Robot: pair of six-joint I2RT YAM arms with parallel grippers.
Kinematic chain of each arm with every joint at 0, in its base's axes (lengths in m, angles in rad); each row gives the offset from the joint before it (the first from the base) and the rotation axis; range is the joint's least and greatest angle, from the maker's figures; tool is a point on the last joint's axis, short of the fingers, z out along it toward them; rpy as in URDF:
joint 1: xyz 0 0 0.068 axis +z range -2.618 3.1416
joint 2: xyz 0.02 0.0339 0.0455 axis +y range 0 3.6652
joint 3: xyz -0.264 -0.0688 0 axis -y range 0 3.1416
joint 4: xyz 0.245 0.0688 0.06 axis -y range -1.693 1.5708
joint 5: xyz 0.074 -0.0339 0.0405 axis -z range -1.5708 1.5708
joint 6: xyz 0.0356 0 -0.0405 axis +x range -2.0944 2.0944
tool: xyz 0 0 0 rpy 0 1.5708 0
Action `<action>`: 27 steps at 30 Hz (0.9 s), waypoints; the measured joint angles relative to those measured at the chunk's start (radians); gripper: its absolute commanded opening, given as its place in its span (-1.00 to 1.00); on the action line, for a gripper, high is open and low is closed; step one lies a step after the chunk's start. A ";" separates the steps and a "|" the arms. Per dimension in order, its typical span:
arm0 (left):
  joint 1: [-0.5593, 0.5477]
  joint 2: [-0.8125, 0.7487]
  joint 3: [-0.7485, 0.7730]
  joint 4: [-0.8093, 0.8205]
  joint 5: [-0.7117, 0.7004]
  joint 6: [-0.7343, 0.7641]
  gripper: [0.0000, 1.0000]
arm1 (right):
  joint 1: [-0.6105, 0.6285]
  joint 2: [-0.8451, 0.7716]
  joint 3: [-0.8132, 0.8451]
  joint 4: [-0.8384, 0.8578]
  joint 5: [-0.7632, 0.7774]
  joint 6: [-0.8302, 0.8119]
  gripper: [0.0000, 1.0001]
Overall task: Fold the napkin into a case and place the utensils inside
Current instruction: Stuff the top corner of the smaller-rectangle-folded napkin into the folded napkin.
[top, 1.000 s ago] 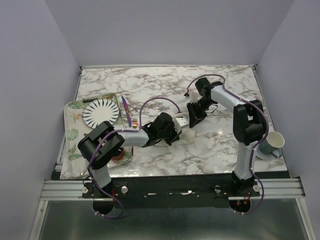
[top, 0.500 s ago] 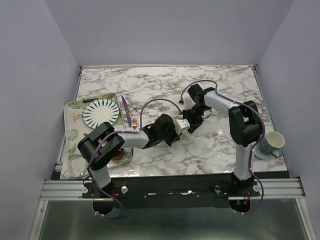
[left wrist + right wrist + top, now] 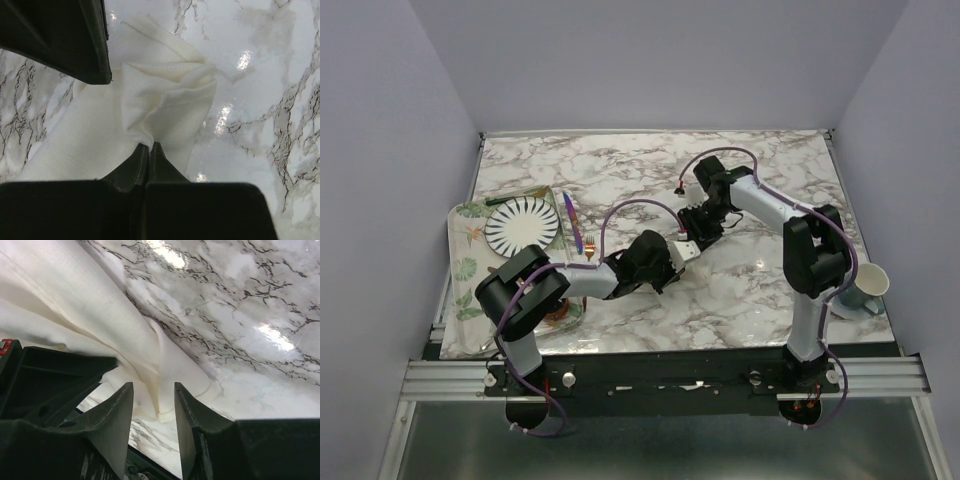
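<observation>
Left gripper (image 3: 145, 147) pinching napkin (image 3: 165, 100) — wrist view only, right gripper (image 3: 154, 390) parted

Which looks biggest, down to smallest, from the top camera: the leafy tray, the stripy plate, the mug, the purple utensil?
1. leafy tray
2. stripy plate, lying on the tray
3. mug
4. purple utensil: longer than the mug is wide, but far thinner

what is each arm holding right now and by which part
Left gripper: jaws shut on a bunched fold of the cream cloth napkin. Right gripper: jaws open, holding nothing.
</observation>
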 measured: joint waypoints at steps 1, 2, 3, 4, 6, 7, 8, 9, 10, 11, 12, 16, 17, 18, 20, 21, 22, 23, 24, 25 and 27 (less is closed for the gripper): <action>-0.002 -0.001 -0.002 0.002 -0.001 0.002 -1.00 | 0.004 -0.004 0.000 0.000 0.000 0.000 -0.07; -0.004 -0.001 -0.003 0.006 -0.003 0.005 -1.00 | 0.013 -0.006 0.000 0.000 0.002 0.000 -0.07; -0.006 -0.002 -0.005 0.008 -0.007 0.008 -1.00 | 0.018 -0.006 0.000 0.000 0.003 -0.001 -0.07; -0.008 -0.002 -0.006 0.010 -0.009 0.010 -1.00 | 0.025 -0.006 -0.003 0.001 0.008 -0.003 -0.07; -0.009 -0.002 -0.010 0.017 -0.011 0.014 -1.00 | 0.035 -0.006 -0.011 0.003 0.019 -0.007 -0.07; -0.009 -0.002 -0.011 0.021 -0.011 0.015 -1.00 | 0.038 -0.006 -0.016 0.004 0.025 -0.008 -0.08; -0.010 -0.002 -0.013 0.024 -0.012 0.017 -1.00 | 0.041 -0.006 -0.025 0.007 0.032 -0.008 -0.10; -0.011 -0.002 -0.015 0.027 -0.013 0.018 -1.00 | 0.044 -0.005 -0.030 0.007 0.039 -0.009 -0.11; -0.013 -0.002 -0.016 0.029 -0.015 0.021 -1.00 | 0.046 -0.005 -0.035 0.008 0.047 -0.010 -0.11; -0.014 -0.003 -0.018 0.030 -0.017 0.021 -1.00 | 0.048 -0.003 -0.038 0.008 0.053 -0.010 -0.12; -0.015 -0.003 -0.018 0.031 -0.018 0.022 -1.00 | 0.050 -0.001 -0.039 0.010 0.061 -0.010 -0.12; -0.018 -0.003 -0.022 0.038 -0.021 0.026 -1.00 | 0.050 0.003 -0.039 0.023 0.084 -0.010 -0.12; -0.019 -0.003 -0.022 0.038 -0.023 0.029 -1.00 | 0.050 0.004 -0.039 0.023 0.086 -0.010 -0.11; -0.021 -0.003 -0.023 0.040 -0.024 0.030 -1.00 | 0.050 0.006 -0.037 0.023 0.085 -0.008 -0.11; -0.023 -0.003 -0.024 0.041 -0.027 0.033 -1.00 | 0.050 0.012 -0.023 0.014 0.081 -0.003 -0.11; -0.024 -0.003 -0.026 0.044 -0.030 0.036 -1.00 | 0.049 0.014 -0.008 0.010 0.077 0.003 -0.11; -0.025 -0.003 -0.027 0.047 -0.032 0.038 -1.00 | 0.049 0.015 -0.003 0.008 0.076 0.005 -0.11; -0.026 -0.003 -0.028 0.048 -0.033 0.040 -1.00 | 0.049 0.015 0.014 0.002 0.070 0.011 -0.13; -0.026 -0.003 -0.030 0.051 -0.034 0.043 -1.00 | 0.049 0.015 0.031 -0.003 0.068 0.016 -0.13; -0.027 -0.003 -0.032 0.055 -0.034 0.045 -1.00 | 0.048 0.015 0.047 -0.004 0.067 0.019 -0.14; -0.027 -0.003 -0.035 0.060 -0.035 0.047 -1.00 | 0.048 0.015 0.069 -0.002 0.067 0.019 -0.19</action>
